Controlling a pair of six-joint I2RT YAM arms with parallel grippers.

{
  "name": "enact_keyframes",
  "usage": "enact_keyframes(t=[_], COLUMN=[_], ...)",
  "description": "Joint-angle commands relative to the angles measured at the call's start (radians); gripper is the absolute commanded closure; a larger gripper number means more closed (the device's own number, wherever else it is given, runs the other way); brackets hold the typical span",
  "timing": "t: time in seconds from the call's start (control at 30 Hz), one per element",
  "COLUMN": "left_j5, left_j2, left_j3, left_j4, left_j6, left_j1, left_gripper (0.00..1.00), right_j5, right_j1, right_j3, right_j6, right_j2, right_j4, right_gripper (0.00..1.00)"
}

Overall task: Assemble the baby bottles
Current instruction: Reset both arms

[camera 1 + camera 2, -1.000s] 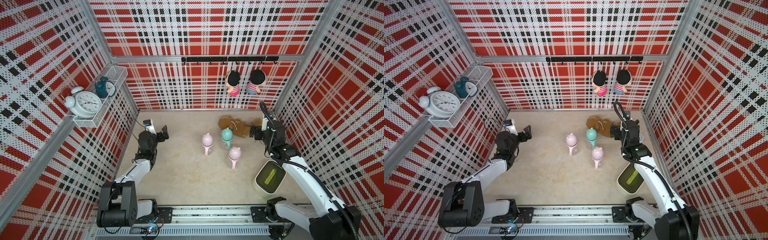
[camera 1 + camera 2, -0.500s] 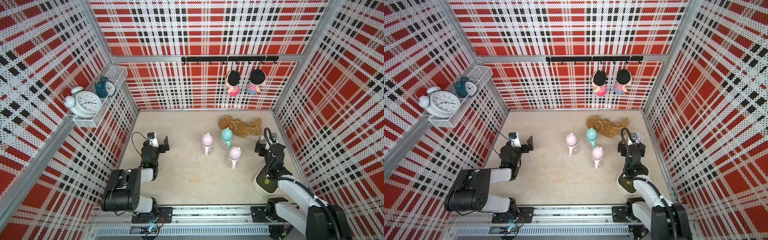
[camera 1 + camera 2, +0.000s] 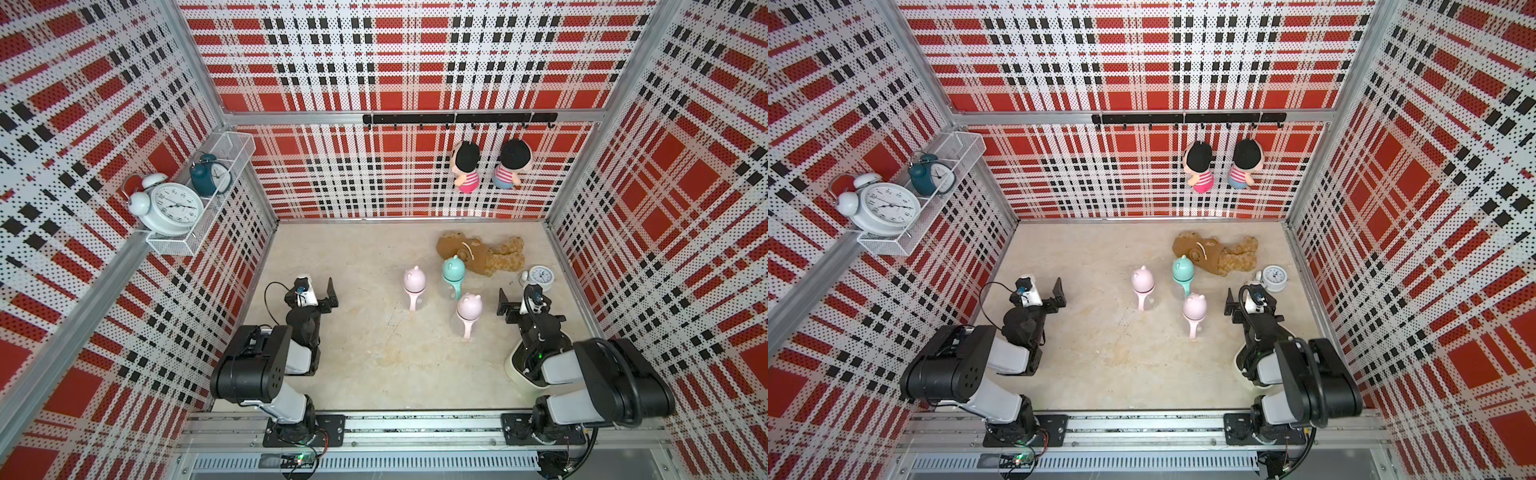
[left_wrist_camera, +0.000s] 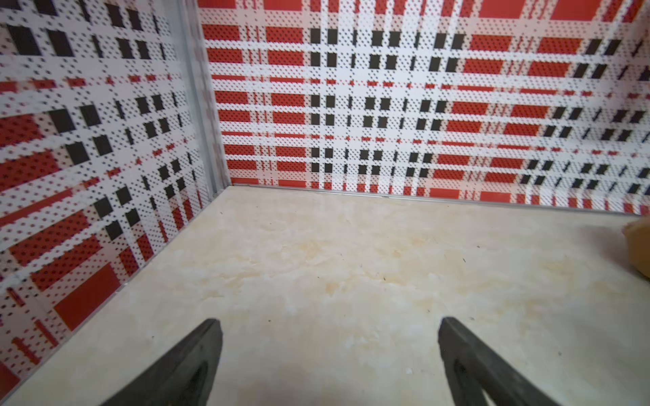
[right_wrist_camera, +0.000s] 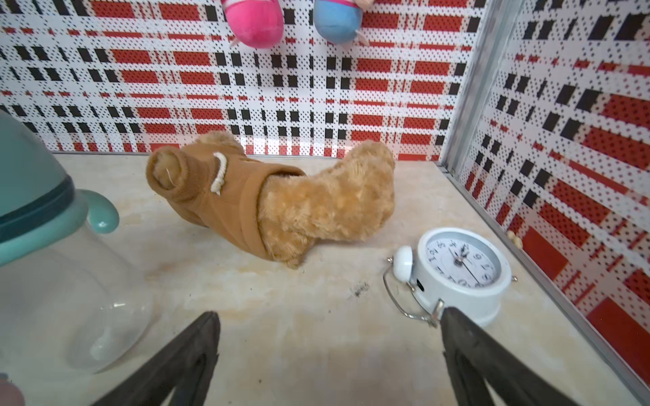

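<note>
three baby bottles [image 3: 468, 309] stand capped and upright near mid-floor, right of centre. the teal-capped bottle [image 3: 1182, 270] is farthest, perhaps touching the plush bear [image 3: 478, 255]. around them are a pale marbled floor [image 3: 374, 353] and red plaid pegboard walls [image 3: 415, 62]. the left gripper [image 4: 329, 321] and right gripper [image 5: 329, 314] gape wide and empty, flanking them.

In both top views a brown plush bear [image 3: 478, 255] lies on the beige tabletop [image 3: 374, 365], right of the middle and near the back wall. A small white alarm clock [image 3: 541, 276] lies with its face up just beside the bear, toward the right wall. Higher in the frame, a pink-striped doll [image 3: 466, 166] and a blue-striped doll [image 3: 512, 164] hang from a black hook rail [image 3: 457, 119]. At the upper left, a white wire shelf [image 3: 174, 246] carries a big white alarm clock [image 3: 170, 208] and a teal alarm clock [image 3: 208, 178].
</note>
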Motion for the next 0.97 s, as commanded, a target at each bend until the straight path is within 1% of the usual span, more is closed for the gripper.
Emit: enact_keyframes(t=[0.0,0.07,0.1,0.13,0.2,0.23,0.27,0.3,0.33,0.37,0.4,0.57,0.93], left_j5=[-0.106,-0.179,-0.211,-0.228,-0.229,-0.222,-0.201,-0.185,-0.172,-0.163,-0.161,-0.16,-0.161], left_j2=[0.008,0.007,0.008,0.012,0.013,0.012,0.009,0.009,0.009,0.007,0.009,0.007,0.009], left_j3=[0.021,0.006,-0.012,-0.025,-0.022,-0.013,-0.004,0.006,0.01,0.013,0.013,0.013,0.013], left_j4=[0.023,0.05,0.091,0.125,0.116,0.101,0.077,0.059,0.051,0.043,0.042,0.041,0.041], left_j6=[-0.014,0.002,0.019,0.024,0.027,0.022,0.016,0.009,0.002,-0.001,-0.002,-0.002,-0.002], left_j1=[-0.011,-0.047,-0.067,-0.076,-0.077,-0.068,-0.059,-0.049,-0.041,-0.036,-0.036,-0.034,-0.033], left_gripper=[0.02,0.02,0.02,0.02,0.02,0.02,0.02,0.02,0.02,0.02,0.02,0.02,0.02], right_j5=[-0.07,-0.062,-0.068,-0.075,-0.088,-0.1,-0.111,-0.083,-0.073,-0.071,-0.071,-0.088,-0.106], right_j1=[-0.009,-0.019,-0.024,-0.025,-0.035,-0.054,-0.074,-0.075,-0.075,-0.075,-0.075,-0.068,-0.068], right_j3=[0.011,0.032,0.063,0.091,0.179,0.199,0.193,0.185,0.188,0.19,0.184,0.195,0.195], right_j6=[-0.042,-0.027,-0.025,-0.026,-0.02,0.003,0.029,0.037,0.039,0.038,0.037,0.017,0.017], right_j2=[0.099,0.045,0.05,0.064,0.045,0.04,0.056,0.058,0.044,0.048,0.058,0.053,0.055], right_j4=[0.226,0.09,0.046,0.02,-0.191,-0.228,-0.179,-0.166,-0.2,-0.193,-0.164,-0.198,-0.188], right_gripper=[0.0,0.0,0.0,0.0,0.0,0.0,0.0,0.0,0.0,0.0,0.0,0.0,0.0])
